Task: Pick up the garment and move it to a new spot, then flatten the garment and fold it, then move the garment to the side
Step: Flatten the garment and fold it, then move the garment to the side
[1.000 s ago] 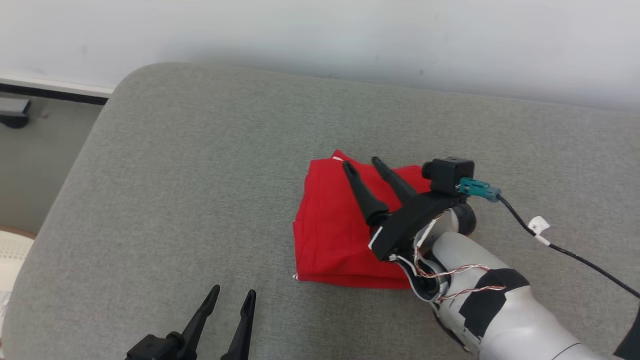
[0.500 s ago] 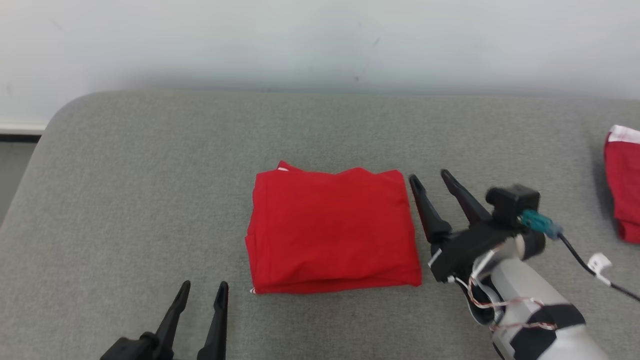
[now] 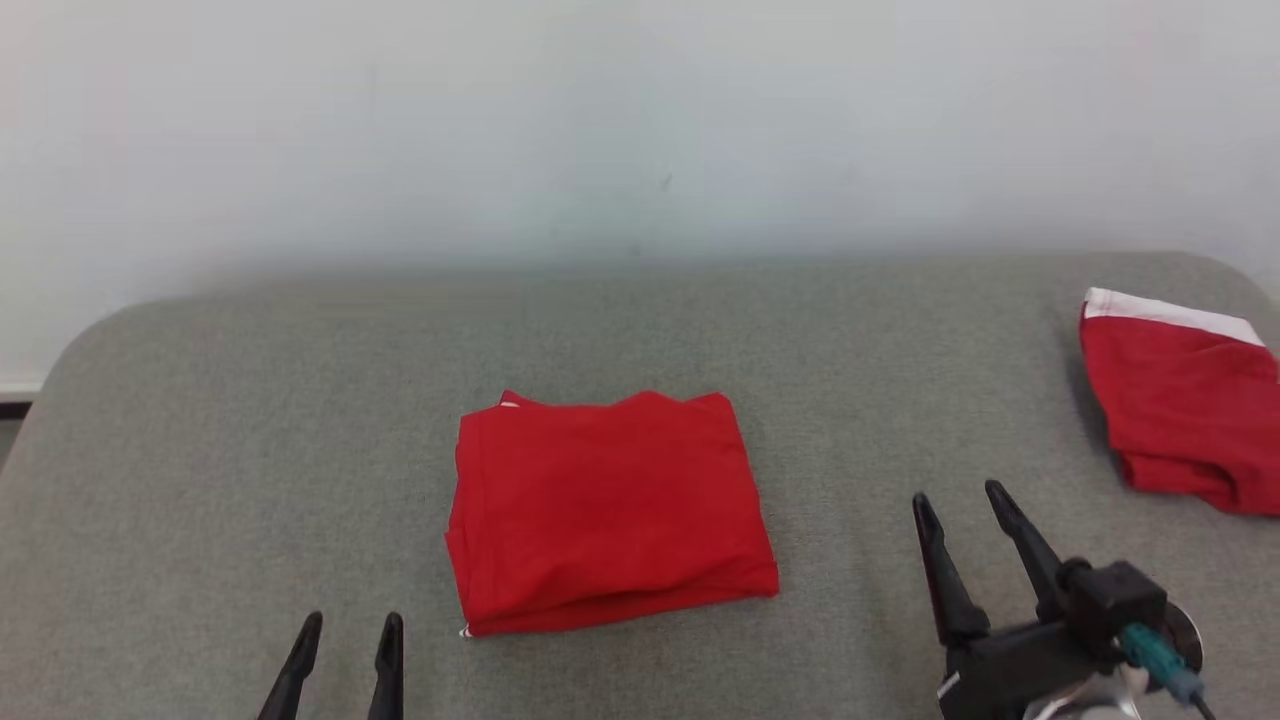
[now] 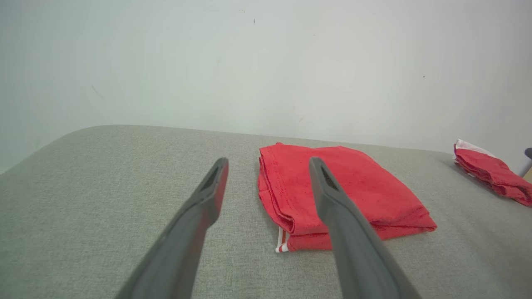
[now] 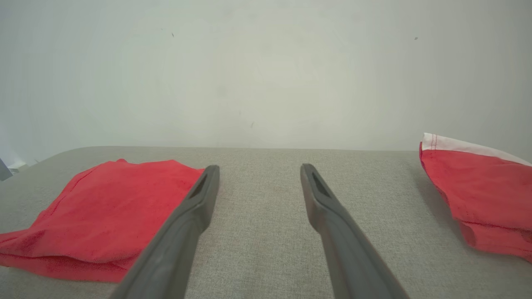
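Two grippers spread wide, empty. Head view: left gripper (image 3: pixel 352 622) near-left of folded red garment (image 3: pixel 605 510), right gripper (image 3: pixel 958 495) to its right. Left wrist view: garment flat on grey cushion (image 4: pixel 104 187), ahead. Right wrist view: garment left, second red garment (image 5: pixel 478 187) well right of it.

L gripper (image 3: pixel 352 620) cut by bottom edge in head view, just finger ends showing; R gripper (image 3: pixel 957 495) base cut there too; 2nd red cloth (image 3: pixel 1180 400) runs off right edge; garment (image 5: pixel 95 207) cut at left edge in R wrist view; its inner folds hidden.
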